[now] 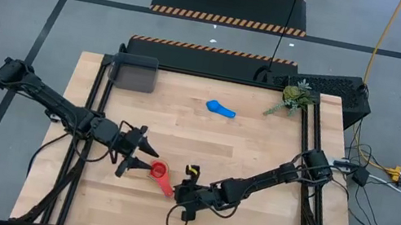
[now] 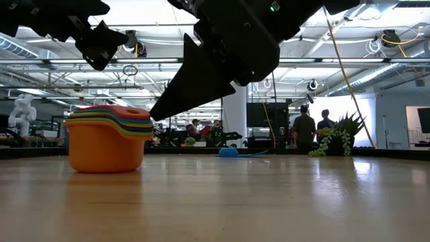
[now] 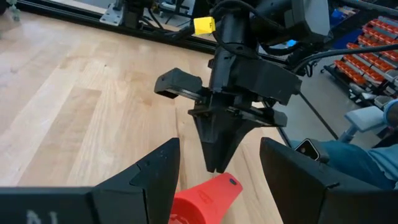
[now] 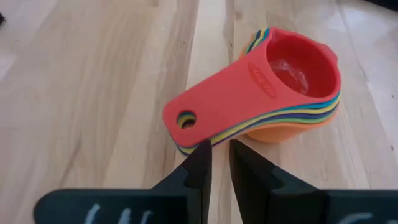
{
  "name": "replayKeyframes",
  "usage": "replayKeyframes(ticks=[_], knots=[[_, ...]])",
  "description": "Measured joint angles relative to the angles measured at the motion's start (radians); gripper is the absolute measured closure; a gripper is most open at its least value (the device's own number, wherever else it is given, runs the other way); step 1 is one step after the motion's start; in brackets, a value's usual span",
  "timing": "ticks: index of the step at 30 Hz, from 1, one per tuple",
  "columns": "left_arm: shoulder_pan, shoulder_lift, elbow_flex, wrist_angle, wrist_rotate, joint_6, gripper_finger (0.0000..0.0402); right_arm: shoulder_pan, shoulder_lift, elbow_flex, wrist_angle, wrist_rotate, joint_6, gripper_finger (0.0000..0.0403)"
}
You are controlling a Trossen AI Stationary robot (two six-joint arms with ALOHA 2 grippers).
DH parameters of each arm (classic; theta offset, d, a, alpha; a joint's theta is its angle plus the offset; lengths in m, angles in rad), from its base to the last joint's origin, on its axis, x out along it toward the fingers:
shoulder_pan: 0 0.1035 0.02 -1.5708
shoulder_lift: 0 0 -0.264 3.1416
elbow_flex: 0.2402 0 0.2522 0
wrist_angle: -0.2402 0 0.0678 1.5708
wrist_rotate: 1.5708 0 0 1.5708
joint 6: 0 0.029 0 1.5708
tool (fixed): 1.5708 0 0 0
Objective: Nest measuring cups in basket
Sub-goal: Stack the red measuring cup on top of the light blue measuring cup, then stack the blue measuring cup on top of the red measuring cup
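Observation:
A stack of nested measuring cups (image 1: 160,172), red on top and orange at the bottom, rests on its base (image 2: 106,158) on the wooden table, handles toward the near right. My left gripper (image 1: 140,160) hangs open just above and left of the stack, touching nothing. My right gripper (image 4: 221,152) is shut with nothing between its fingers, tips at the handles' free end. A lone blue cup (image 1: 220,109) lies farther back. The dark grey basket (image 1: 134,74) stands at the far left corner. My right gripper comes slanting down from the table's near right, its fingertips (image 3: 215,163) right at the free end of the red top handle (image 4: 186,119). I cannot tell whether they touch it. The stack stands upright on the table.
A green plant sprig (image 1: 294,98) lies at the far right corner. Black rails (image 1: 96,102) run along the table's left and right sides. Bare wood lies between the stack and the basket. People stand in the room beyond the far edge (image 2: 306,128).

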Motion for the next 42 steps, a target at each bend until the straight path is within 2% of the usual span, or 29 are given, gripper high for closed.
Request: replayKeyframes(ticks=[19,24,32,42], knots=[[0.001,0.0,0.0,-0.001,0.0,0.016,0.0176,-0.001,-0.042,0.0,-0.114,0.022,-0.049,0.0355],[-0.019,0.0,0.0,-0.001,-0.011,0.017,0.0176,-0.01,-0.063,0.0,-0.204,0.047,-0.054,0.0355],[-0.049,0.0,0.014,0.002,-0.088,0.026,0.0177,-0.048,-0.108,0.0,-0.362,0.045,-0.043,0.0355],[-0.05,0.0,0.015,0.002,-0.111,0.018,0.0177,-0.114,-0.154,0.0,-0.465,0.103,-0.08,0.0353]])
